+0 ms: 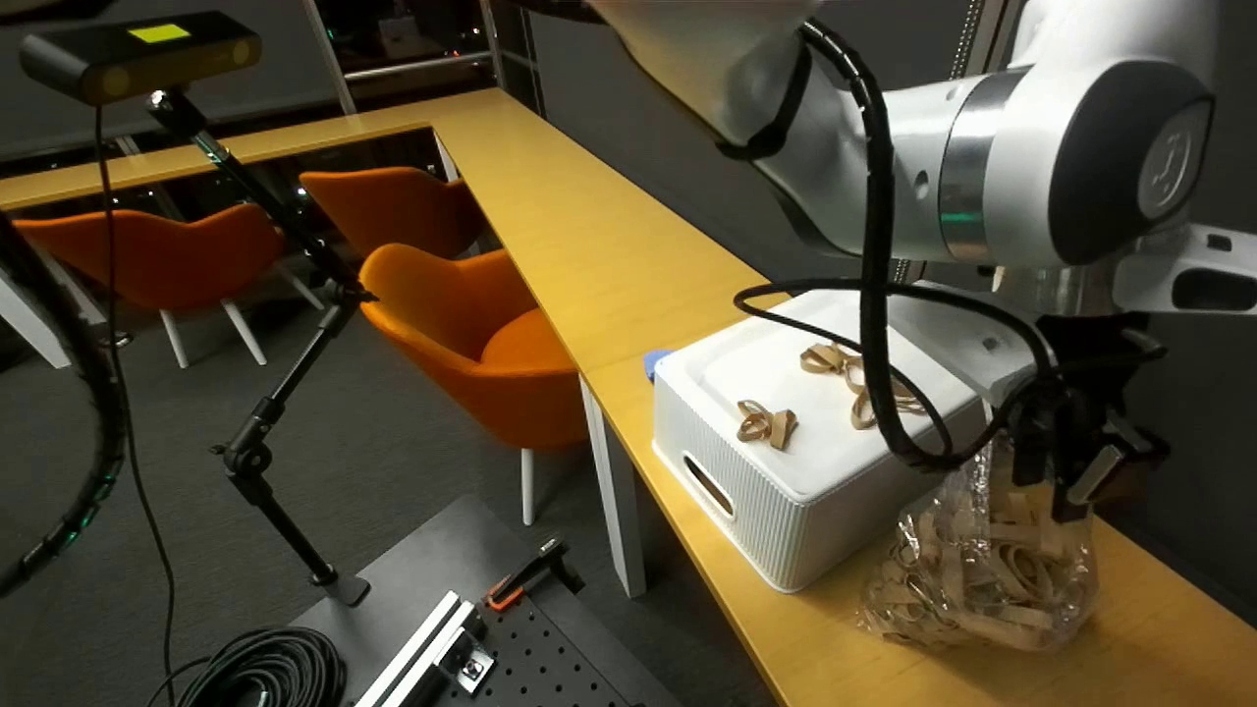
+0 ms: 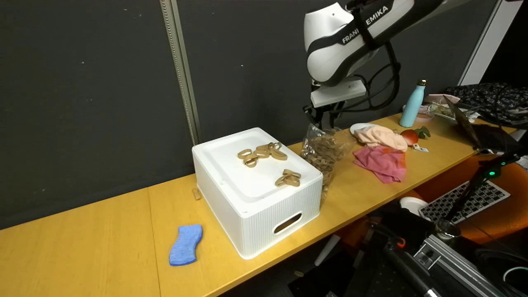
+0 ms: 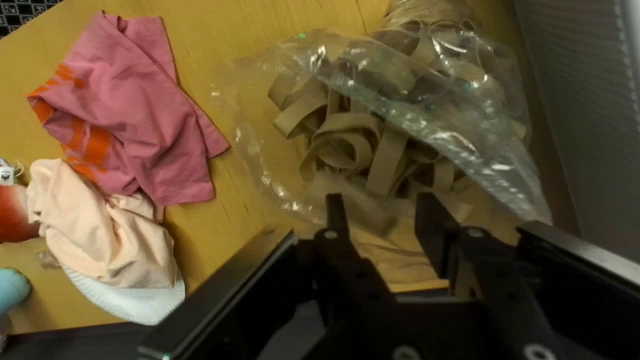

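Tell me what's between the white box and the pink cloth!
A clear plastic bag of tan bands lies between the white box and the pink cloth. The wrist view shows it: box right, cloth left.

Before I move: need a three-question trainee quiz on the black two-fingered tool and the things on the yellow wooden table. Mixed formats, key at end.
1. True or false: the black two-fingered tool stands open near the clear plastic bag.
2. What lies on top of the white ribbed plastic box? A) blue curved sponge; B) tan looped bands; C) pink orange-marked cloth.
3. Which thing partly covers the white round-edged plate?

Key:
1. True.
2. B.
3. The crumpled peach cloth.
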Tool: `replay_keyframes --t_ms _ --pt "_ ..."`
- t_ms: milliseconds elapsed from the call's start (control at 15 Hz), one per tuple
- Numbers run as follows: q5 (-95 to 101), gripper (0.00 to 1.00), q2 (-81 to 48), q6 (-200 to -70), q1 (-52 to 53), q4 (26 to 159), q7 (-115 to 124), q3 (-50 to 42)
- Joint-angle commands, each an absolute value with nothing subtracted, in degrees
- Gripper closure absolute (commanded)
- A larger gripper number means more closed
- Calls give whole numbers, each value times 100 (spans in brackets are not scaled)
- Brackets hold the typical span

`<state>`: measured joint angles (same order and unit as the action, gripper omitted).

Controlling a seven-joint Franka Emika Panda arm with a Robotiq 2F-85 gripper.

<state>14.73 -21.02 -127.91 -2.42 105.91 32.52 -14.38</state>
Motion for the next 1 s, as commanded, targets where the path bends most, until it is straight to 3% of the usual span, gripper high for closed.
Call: replay_keyframes --t_ms 0,267,933 --pt "1742 27 -1678 -12478 -156 10521 3425 -1491" --pt "1539 0 -1375 -12056 -95 10305 3240 -1181" --pt "1164 0 -2460 -12420 177 9499 2502 -438"
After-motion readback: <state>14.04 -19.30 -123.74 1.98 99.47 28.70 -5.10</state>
